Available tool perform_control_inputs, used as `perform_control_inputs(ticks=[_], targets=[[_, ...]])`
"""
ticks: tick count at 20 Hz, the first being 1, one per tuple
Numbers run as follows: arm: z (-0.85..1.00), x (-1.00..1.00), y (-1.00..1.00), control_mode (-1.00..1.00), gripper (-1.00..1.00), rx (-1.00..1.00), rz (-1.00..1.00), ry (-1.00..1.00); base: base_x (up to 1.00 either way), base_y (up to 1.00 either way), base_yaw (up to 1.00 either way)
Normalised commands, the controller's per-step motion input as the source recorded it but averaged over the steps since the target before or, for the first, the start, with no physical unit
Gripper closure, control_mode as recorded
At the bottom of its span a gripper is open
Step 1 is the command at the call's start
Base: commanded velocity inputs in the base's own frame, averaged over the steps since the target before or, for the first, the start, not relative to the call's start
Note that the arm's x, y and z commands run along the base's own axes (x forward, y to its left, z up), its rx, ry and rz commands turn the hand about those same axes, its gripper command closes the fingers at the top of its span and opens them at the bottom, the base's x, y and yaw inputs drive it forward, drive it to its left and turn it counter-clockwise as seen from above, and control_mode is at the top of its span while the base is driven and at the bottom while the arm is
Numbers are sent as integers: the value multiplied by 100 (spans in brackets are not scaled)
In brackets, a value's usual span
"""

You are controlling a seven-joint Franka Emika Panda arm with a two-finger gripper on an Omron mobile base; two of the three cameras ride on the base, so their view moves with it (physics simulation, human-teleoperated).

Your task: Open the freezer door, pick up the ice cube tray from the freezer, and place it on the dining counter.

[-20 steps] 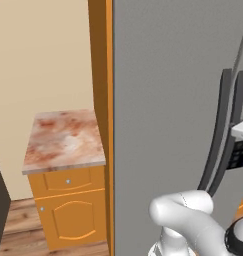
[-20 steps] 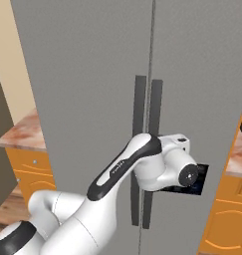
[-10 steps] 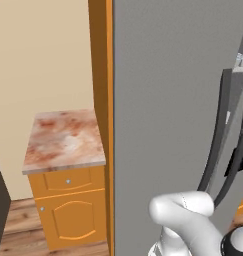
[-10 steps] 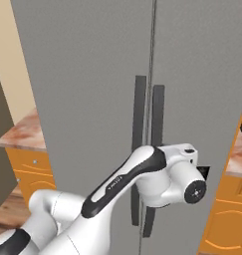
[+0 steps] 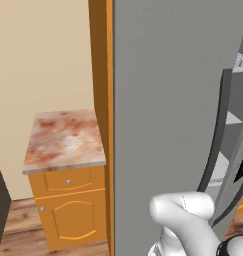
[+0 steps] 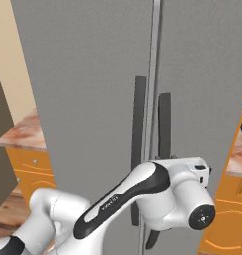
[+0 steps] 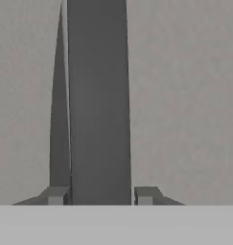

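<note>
The pincer point(image 7: 99, 196) has its two fingertips point(image 7: 54, 195) on either side of the dark handle point(image 7: 99, 95), one tip on each side and very close to it. In the last second the jaws have narrowed, so now they look closed on the handle, or almost; I cannot see true contact.

In the left base view the freezer door point(image 5: 240, 165) has swung a little away from the body of the fridge. A gap now shows pale shelves, which a second ago was smaller. High in this gap there is a small pale thing, maybe the ice cube tray point(image 5: 241, 61), but it is too small to be sure.

In the right base view the wrist has turned, and it now hides the lower part of the handle.

I judge the door is only starting to open; more pulling is needed before reaching inside.
</note>
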Motion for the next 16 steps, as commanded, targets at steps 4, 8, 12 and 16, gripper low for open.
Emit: perform_control_inputs(ticks=[4, 8, 12, 16], targets=[[10, -64, -44, -100, 100, 0, -10, 0, 0, 0, 0], [9, -62, -45, -100, 100, 0, -11, 0, 0, 0, 0], [6, -55, -45, -100, 100, 0, -11, 0, 0, 0, 0], [5, -47, -42, -100, 100, 0, -10, 0, 0, 0, 0]])
